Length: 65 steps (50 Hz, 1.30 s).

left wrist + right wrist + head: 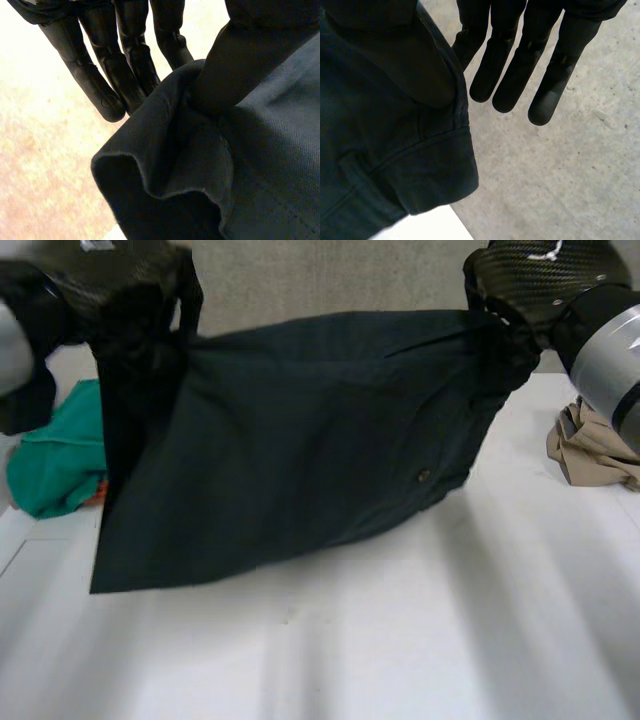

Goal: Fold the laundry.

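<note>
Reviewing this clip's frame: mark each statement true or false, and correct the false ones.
1. The left hand and the right hand each pinch a top corner of the dark navy fabric garment. True.
2. The garment lies flat on the white table. False: it hangs stretched between the raised hands.
3. A crumpled teal cloth lies on the table by the left arm. True.
4. The right hand holds a crumpled beige cloth. False: it lies on the table beside the right arm.
</note>
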Available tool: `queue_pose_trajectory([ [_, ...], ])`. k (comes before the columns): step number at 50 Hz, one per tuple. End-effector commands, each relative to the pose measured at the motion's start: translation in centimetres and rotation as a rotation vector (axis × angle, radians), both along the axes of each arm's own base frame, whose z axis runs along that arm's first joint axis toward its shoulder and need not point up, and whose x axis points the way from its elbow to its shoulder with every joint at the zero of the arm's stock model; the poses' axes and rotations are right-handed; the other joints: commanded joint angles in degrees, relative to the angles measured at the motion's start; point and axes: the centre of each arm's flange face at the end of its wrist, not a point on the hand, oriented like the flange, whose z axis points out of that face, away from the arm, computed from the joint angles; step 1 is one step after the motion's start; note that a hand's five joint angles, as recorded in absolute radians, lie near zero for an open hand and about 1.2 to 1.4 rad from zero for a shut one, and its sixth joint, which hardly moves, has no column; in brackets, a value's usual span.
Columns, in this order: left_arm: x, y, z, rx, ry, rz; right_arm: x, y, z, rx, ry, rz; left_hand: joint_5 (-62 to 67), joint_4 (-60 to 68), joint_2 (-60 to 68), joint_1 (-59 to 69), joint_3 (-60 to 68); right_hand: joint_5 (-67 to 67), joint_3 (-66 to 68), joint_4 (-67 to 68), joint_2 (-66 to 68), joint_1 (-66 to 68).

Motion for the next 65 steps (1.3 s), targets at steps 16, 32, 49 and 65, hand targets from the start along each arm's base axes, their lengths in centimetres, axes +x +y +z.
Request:
queue_pose_trajectory([
  [16, -5.2, -11.8, 5.2, -0.579, 0.192, 0.108, 6.0, -9.3, 3.9, -0.482, -0.409, -0.065, 13.1, 11.6, 11.5, 13.2, 12.0, 11.7, 11.6, 11.2, 12.3, 15.4],
  [32, -4.1, -10.9, 3.1, -0.535, 0.310, 0.122, 5.8, -8.4, 3.2, -0.444, -0.489, -0.035, 13.1, 11.6, 11.5, 13.2, 12.0, 11.7, 11.6, 11.2, 12.3, 15.4],
  [49, -4.5, -6.9, -22.0, 0.050, -0.147, 0.027, 4.4, -4.9, -20.7, 0.142, 0.047, 0.047, 13.1, 11.6, 11.5, 13.2, 12.0, 11.7, 11.6, 11.2, 12.3, 15.4],
  [65, -2.0, -2.4, -22.7, 0.251, -0.288, 0.024, 1.0, -0.7, -22.1, 0.375, 0.234, 0.040, -34.4, -35.8, -36.0, -34.2, -35.4, 11.7, 11.6, 11.2, 12.3, 15.4],
])
